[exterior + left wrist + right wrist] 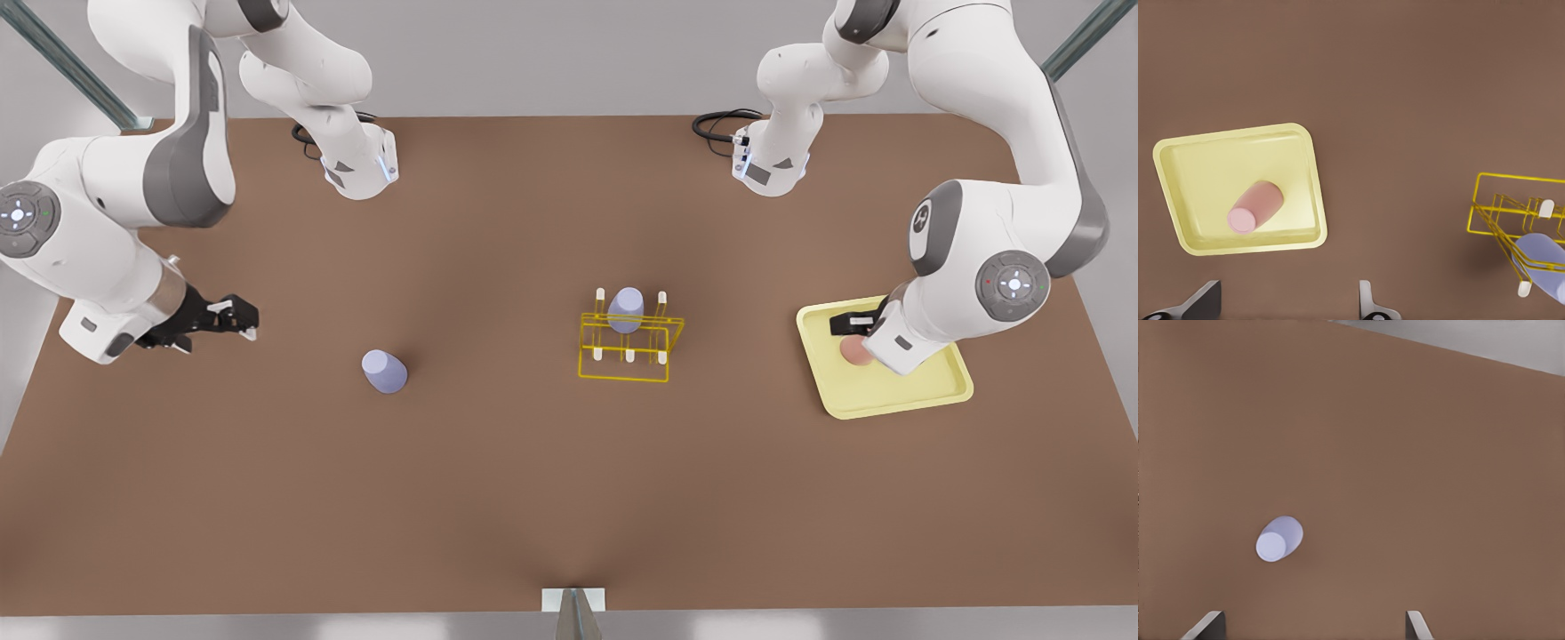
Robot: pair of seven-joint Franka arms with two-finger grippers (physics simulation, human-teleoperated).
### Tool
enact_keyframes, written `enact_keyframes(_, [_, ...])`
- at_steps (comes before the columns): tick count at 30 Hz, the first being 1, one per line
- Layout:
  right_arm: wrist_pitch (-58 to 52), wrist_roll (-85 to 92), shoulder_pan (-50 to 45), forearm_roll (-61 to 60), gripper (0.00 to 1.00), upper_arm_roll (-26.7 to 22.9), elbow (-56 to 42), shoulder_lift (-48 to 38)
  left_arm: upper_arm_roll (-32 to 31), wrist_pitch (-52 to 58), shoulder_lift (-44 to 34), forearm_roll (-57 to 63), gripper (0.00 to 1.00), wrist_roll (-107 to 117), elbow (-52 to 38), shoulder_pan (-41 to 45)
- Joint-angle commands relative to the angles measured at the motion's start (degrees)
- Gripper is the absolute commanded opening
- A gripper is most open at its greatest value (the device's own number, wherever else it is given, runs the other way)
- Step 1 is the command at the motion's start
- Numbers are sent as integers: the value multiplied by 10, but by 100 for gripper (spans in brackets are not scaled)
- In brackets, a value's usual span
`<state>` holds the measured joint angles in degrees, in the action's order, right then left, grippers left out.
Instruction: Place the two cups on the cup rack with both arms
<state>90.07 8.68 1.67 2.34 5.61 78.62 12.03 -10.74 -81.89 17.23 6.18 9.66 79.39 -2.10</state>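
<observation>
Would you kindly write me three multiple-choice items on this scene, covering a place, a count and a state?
1. The salmon-pink cup stands: A on the cup rack; B in the pale-yellow tray; C in a gripper.
2. Lavender cups in view: A one; B two; C three.
3. The right gripper is: A shut on a cup; B open, empty; C shut, empty.

Answers: B, it stands upside down in the tray, the open left gripper above it. B, table cup and rack cup. B, its fingers stand apart with nothing between.

Pale-yellow tray (889, 402) on brown table (498, 462), nr front view's right edge
</observation>
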Motion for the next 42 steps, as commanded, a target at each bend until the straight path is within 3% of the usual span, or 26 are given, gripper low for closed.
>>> enact_keyframes(1, [-5,10,0,-5,100,0,-2,0,0,-2,0,1,100,26,0,0])
enact_keyframes(3, [3,11,-8,3,100,3,1,31,24,-11,7,-8,100,19,10,-5])
enact_keyframes(4, [30,12,-19,1,100,4,1,64,66,-45,15,-20,100,-44,44,-11])
enact_keyframes(6, [106,2,-62,13,100,3,0,130,122,-195,27,-20,100,-137,133,-26])
enact_keyframes(9, [184,-37,-80,12,100,3,7,186,129,-320,46,-20,100,-149,213,-23])
enact_keyframes(11, [225,-68,-87,13,100,3,14,213,135,-337,21,-20,100,-148,267,-22])
enact_keyframes(16, [305,-70,-87,12,100,3,94,204,168,-373,12,-16,100,-148,344,-34])
enact_keyframes(20, [435,-98,-87,5,100,4,263,116,168,-421,15,-15,100,-147,380,-36])
enact_keyframes(31, [564,-111,-81,-6,100,4,453,50,170,-485,40,-17,100,-145,433,-50])
enact_keyframes(38, [578,-126,-84,-7,100,4,473,57,170,-524,47,-19,100,-145,451,-54])
enact_keyframes(39, [578,-126,-85,-7,100,4,473,59,170,-522,47,-19,89,-144,451,-53])
enact_keyframes(42, [577,-126,-87,-6,100,4,475,69,171,-521,47,-19,91,-145,451,-53])
